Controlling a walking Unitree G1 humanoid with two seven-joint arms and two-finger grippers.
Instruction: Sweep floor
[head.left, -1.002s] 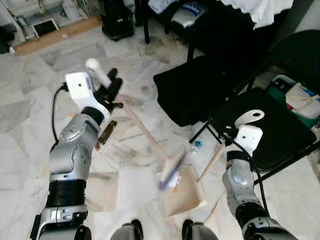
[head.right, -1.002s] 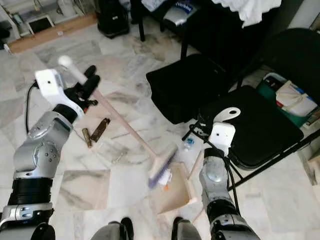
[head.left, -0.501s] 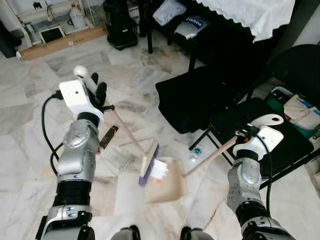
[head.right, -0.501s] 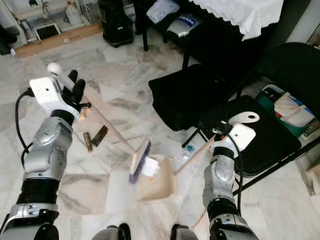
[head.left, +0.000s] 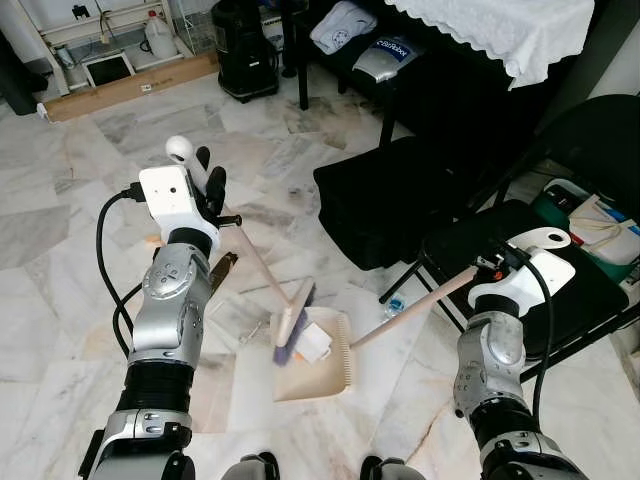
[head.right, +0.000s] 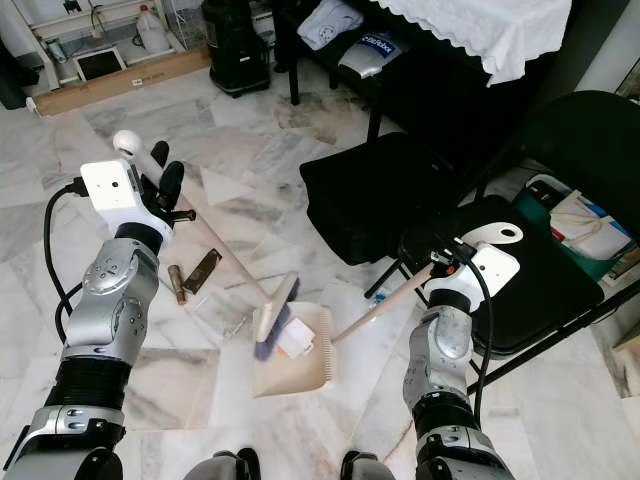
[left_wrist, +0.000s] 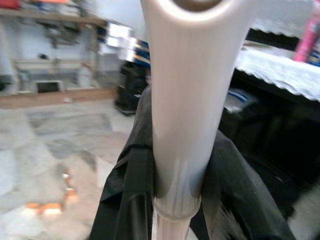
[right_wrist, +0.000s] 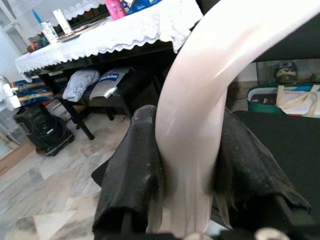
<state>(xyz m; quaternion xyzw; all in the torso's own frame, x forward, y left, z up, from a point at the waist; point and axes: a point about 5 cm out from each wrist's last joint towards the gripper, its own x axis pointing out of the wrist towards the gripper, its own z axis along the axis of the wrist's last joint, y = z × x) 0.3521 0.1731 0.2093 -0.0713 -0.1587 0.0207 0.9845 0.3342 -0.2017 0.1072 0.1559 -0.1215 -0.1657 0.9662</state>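
My left gripper (head.left: 207, 188) is shut on the pale broom handle (left_wrist: 192, 100), held high at the left. The broom slants down to its head (head.left: 292, 326), which rests at the left edge of the beige dustpan (head.left: 325, 362) on the marble floor. A white paper scrap (head.left: 312, 342) lies in the pan beside the bristles. My right gripper (head.left: 500, 268) is shut on the dustpan's long handle (right_wrist: 197, 115), raised over the chair seat. Black fingers (right_wrist: 135, 170) press the handle from both sides.
A brown scrap (head.left: 222, 270), a clear plastic piece (head.left: 252, 322) and a small blue-capped item (head.left: 393, 303) lie on the floor. A black folding chair (head.left: 545, 300) stands at the right, a black cushion (head.left: 400, 190) ahead, a lace-covered table (head.left: 500, 35) behind, a teal bag (head.left: 590, 205) far right.
The broom head has swept left. The dustpan has slid left with its handle raised higher. The white scrap now lies in the pan. The camera has tilted up.
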